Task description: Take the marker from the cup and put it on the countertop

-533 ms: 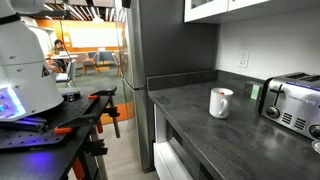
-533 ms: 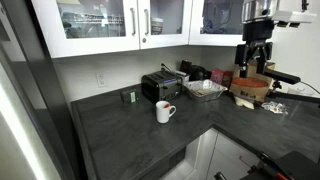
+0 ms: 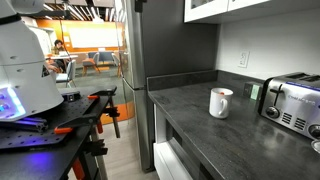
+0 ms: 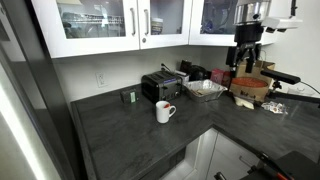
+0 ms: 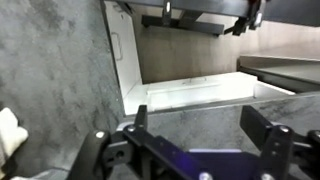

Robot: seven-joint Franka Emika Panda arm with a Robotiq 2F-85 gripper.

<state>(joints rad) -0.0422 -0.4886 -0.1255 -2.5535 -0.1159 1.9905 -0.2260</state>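
There is one long dark grey bench (image 4: 120, 135), and both exterior views show it (image 3: 200, 130). White cupboards (image 4: 100, 25) with glass doors hang above it, at 12 o'clock.

One shiny toaster (image 4: 162, 86) stands on the bench by the wall. In an exterior view it is at 12 o'clock from the cup. In an exterior view the toaster (image 3: 290, 100) is at 3 o'clock from the cup.

There is one tool (image 4: 245, 64). It hangs high over the bench, at 2 o'clock from the cup and well apart from it. In the wrist view the tool (image 5: 200, 132) has its two fingers (image 5: 268, 130) spread wide, and nothing is between them.

One white cup (image 4: 164, 111) stands upright on the bench, out in the open. Its handle shows at 3 o'clock (image 3: 220, 102).

One marker (image 4: 171, 105) is in the cup. Only its red end peeks out at the rim and points up, toward 12 o'clock. The rest of it is hidden inside, so its long side runs up and down. I cannot tell how much it leans.
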